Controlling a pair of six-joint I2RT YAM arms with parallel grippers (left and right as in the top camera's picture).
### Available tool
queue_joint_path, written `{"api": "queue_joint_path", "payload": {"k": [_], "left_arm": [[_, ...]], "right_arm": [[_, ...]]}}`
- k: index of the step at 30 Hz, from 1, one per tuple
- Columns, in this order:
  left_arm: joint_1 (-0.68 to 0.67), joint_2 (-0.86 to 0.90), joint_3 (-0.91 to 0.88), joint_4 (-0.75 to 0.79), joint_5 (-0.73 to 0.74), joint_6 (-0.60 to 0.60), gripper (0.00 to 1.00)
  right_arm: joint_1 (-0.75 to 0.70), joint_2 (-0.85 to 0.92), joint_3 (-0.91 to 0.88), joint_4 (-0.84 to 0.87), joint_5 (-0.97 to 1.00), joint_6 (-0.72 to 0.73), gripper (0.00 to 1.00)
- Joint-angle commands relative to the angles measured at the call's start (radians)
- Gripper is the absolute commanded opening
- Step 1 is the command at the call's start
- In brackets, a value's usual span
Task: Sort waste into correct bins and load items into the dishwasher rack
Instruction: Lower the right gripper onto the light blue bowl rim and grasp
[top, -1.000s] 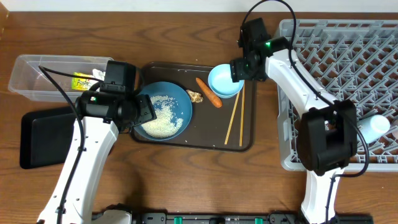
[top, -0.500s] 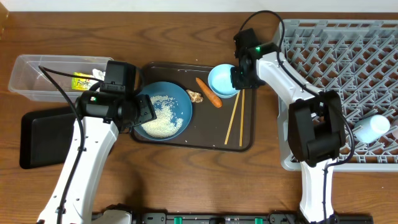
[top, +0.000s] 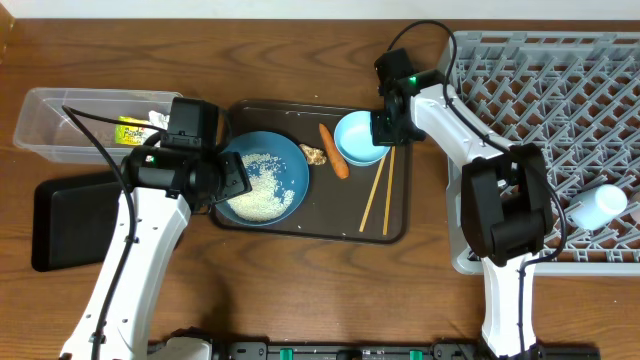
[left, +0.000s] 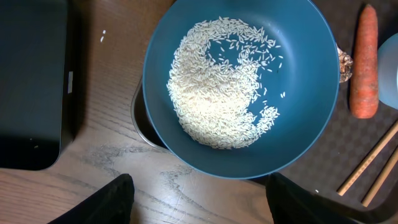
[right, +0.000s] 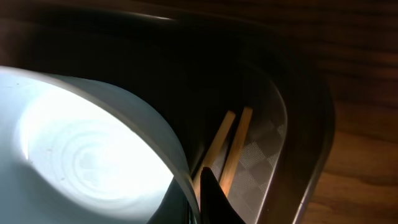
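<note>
Your light blue bowl (top: 357, 138) is sitting at the upper right of the brown serving tray (top: 330, 218). Your right gripper (top: 384, 127) is gripping its rim on the side facing the dishwasher rack (top: 545, 110). The fingers are pressed together on the thin wall, one inside and one outside. I judge that an edge pinch suits a bowl too wide to span, and that it sets you up for a short carry to the rack.

The carrot (top: 333, 150) is lying just beside the bowl's left edge, with the small food scrap (top: 315, 156) next to it. The chopsticks (top: 378, 190) are running down from under the bowl's right side.

Further left, your left gripper (top: 215, 180) is hovering at the edge of the dark blue plate-bowl (top: 262, 178). Its fingers (left: 112, 202) are spread and holding nothing. The clear tub (top: 60, 120) with the printed wrapper (top: 130, 131) and the black tray (top: 65, 220) are waiting on the tabletop (top: 300, 300) beyond.

The overhead view is giving you the layout, but the wrist is hiding the actual grip. Only the right wrist view is showing the rim caught between the fingers and the chopsticks (right: 229, 148) lying close under it. The left wrist view is showing the loose rice (left: 217, 93) heaped in the plate-bowl, with a stray grain or two on the wood.
</note>
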Motion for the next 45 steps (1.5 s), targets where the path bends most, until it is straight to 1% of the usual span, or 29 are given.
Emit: {"api": "queue_joint_path", "payload": {"k": [1, 4, 8, 12, 14, 16, 19, 23, 28, 35, 39, 40, 41, 43, 44, 45], "left_arm": [[0.004, -0.005, 0.009, -0.003, -0.012, 0.013, 0.69], [0.004, -0.005, 0.009, -0.003, -0.012, 0.013, 0.69], [0.004, -0.005, 0.009, -0.002, -0.012, 0.013, 0.69], [0.004, -0.005, 0.009, -0.002, -0.012, 0.013, 0.69], [0.004, -0.005, 0.009, -0.002, -0.012, 0.013, 0.69], [0.004, -0.005, 0.009, -0.002, -0.012, 0.013, 0.69], [0.004, -0.005, 0.009, -0.002, -0.012, 0.013, 0.69], [0.004, -0.005, 0.009, -0.002, -0.012, 0.013, 0.69], [0.004, -0.005, 0.009, -0.002, -0.012, 0.013, 0.69], [0.004, -0.005, 0.009, -0.002, -0.012, 0.013, 0.69], [0.004, -0.005, 0.009, -0.005, -0.012, 0.013, 0.69], [0.004, -0.005, 0.009, -0.005, -0.012, 0.013, 0.69], [0.004, -0.005, 0.009, -0.006, -0.012, 0.013, 0.69], [0.004, -0.005, 0.009, -0.005, -0.012, 0.013, 0.69], [0.004, -0.005, 0.009, -0.005, -0.012, 0.013, 0.69], [0.004, -0.005, 0.009, -0.005, -0.012, 0.013, 0.69]], "right_arm": [[0.007, 0.012, 0.008, 0.002, 0.004, 0.021, 0.01], [-0.004, -0.027, 0.024, 0.002, 0.004, 0.021, 0.01], [-0.032, -0.138, 0.052, -0.005, 0.009, -0.014, 0.01], [-0.072, -0.287, 0.053, -0.022, 0.095, -0.043, 0.01], [-0.095, -0.358, 0.053, -0.037, 0.136, -0.090, 0.01], [-0.119, -0.409, 0.053, -0.057, 0.167, -0.123, 0.01], [-0.152, -0.454, 0.053, -0.093, 0.155, -0.134, 0.01], [-0.168, -0.451, 0.040, -0.134, 0.078, -0.149, 0.01], [-0.144, -0.402, 0.010, -0.129, -0.039, -0.149, 0.01], [-0.073, -0.278, 0.009, -0.087, -0.040, -0.149, 0.01], [-0.061, -0.216, 0.009, -0.052, -0.065, -0.141, 0.03], [-0.062, -0.202, 0.009, -0.035, -0.076, -0.141, 0.09], [-0.062, -0.195, 0.009, -0.023, -0.085, -0.141, 0.27], [-0.062, -0.181, 0.009, 0.002, -0.087, -0.140, 0.42], [-0.062, -0.175, 0.009, 0.012, -0.087, -0.136, 0.52], [-0.061, -0.168, 0.009, 0.021, -0.087, -0.136, 0.58]]}}
